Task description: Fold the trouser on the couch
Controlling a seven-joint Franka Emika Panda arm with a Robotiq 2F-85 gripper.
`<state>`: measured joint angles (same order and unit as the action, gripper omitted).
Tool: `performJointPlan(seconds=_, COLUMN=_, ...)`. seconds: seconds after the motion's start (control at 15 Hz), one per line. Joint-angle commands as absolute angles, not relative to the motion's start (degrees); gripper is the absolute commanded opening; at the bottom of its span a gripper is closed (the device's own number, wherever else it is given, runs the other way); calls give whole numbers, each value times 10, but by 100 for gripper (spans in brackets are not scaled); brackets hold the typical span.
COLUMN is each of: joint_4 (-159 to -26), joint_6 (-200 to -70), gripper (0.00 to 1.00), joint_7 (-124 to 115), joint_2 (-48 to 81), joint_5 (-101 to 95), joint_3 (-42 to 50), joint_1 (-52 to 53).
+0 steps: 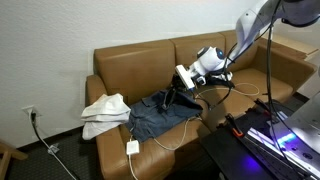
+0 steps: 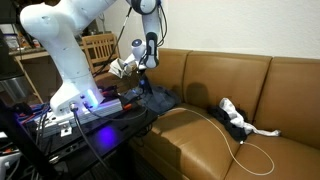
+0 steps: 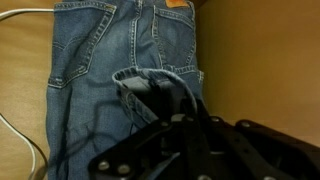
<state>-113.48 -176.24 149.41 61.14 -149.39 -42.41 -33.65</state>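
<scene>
The trouser (image 1: pixel 152 118) is dark blue denim and lies bunched on the end seat of the tan leather couch (image 1: pixel 130 65), next to a white cloth bundle. My gripper (image 1: pixel 183 88) hangs just above its right end, shut on a lifted piece of the denim. From the wrist, the trouser (image 3: pixel 100 50) lies flat with its waistband at the top. One leg end is pulled up into my gripper (image 3: pixel 178 100), whose dark fingers close around the hem. In an exterior view the gripper (image 2: pixel 141 72) holds the trouser (image 2: pixel 160 98) over the near end of the couch (image 2: pixel 215 75).
A white and cream cloth bundle (image 1: pixel 105 112) sits on the couch's armrest beside the trouser. A white cable with a plug (image 1: pixel 132 147) trails over the front edge. A small black-and-white object (image 2: pixel 236 120) with a white cord (image 2: pixel 255 155) lies on the couch. A black equipment table (image 1: pixel 262 135) stands close in front.
</scene>
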Motion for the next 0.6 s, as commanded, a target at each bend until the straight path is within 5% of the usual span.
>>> performJointPlan(seconds=0.0, joint_4=-1135, joint_6=-1762, gripper=5, joint_7=1494, joint_2=610, joint_5=-1494, joint_3=-426, joint_1=-336)
performJointPlan(seconds=0.53, joint_4=-1115, joint_6=-1766, gripper=1, joint_7=1482, joint_2=583, joint_5=-1472, joint_3=-331, joint_1=-211)
